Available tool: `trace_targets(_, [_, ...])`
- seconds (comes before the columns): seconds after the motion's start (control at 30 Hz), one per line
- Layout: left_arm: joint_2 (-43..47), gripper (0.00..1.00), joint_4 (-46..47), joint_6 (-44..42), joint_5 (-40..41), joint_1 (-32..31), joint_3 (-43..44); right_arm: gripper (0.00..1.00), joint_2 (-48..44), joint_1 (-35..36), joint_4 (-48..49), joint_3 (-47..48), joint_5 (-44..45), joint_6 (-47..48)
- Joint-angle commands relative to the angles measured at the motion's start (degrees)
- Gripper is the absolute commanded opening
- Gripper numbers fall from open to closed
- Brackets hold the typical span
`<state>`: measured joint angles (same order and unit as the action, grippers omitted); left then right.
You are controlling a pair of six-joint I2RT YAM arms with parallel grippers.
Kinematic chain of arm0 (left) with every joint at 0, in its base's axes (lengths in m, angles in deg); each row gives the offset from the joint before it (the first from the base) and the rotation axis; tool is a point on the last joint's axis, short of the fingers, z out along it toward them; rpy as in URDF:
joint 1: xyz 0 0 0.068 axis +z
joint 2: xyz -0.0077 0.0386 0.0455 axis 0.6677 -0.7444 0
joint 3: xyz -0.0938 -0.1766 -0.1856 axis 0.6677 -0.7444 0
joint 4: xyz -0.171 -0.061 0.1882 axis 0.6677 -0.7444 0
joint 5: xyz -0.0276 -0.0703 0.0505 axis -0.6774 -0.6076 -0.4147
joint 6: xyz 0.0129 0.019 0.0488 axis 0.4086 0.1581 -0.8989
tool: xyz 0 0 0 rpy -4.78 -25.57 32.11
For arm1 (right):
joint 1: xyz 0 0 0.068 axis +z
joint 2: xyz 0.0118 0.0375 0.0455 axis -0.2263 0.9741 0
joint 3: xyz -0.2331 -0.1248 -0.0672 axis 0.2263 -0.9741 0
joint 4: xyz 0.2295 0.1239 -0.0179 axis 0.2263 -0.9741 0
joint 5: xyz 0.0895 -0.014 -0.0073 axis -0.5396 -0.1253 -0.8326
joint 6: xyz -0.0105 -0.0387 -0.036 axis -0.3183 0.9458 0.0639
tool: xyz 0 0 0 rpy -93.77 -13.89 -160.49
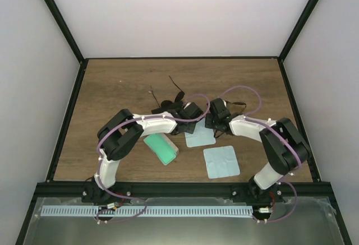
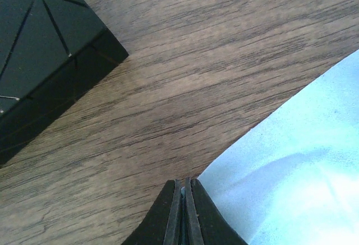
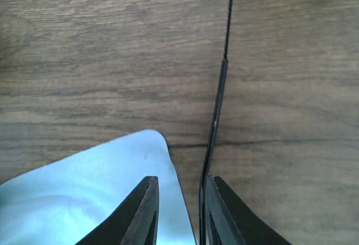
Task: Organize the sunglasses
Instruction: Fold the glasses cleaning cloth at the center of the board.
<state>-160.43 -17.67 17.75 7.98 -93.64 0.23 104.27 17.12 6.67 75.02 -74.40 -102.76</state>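
One pair of sunglasses (image 1: 168,103) lies at mid-table with its thin arms spread toward the back. Another pair (image 1: 238,106) lies by my right wrist. My left gripper (image 1: 193,119) (image 2: 184,182) is shut on the edge of a light blue cloth (image 2: 291,161) (image 1: 200,138), and a sliver of blue shows between its jaws. My right gripper (image 1: 215,123) (image 3: 179,180) stands a little open over the cloth's corner (image 3: 84,189). A thin black sunglasses arm (image 3: 220,88) runs along the inner side of its right finger, and nothing is clamped.
A black case (image 2: 39,43) with a triangle pattern lies just left of my left gripper. A clear case with a teal lining (image 1: 161,148) sits near the left arm. A second blue cloth (image 1: 221,162) lies near the front edge.
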Motion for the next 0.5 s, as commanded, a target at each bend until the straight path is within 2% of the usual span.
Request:
trace_targets(0.0, [0.0, 0.04, -0.9, -0.9, 1.1, -0.1, 0.8, 0.26, 3.4, 0.4, 0.0, 4.7, 0.5, 0.7])
trace_targets(0.47, [-1.5, 0.04, -0.7, -1.3, -0.4, -0.2, 1.4, 0.3, 11.7, 0.7, -1.2, 10.4, 0.7, 1.5])
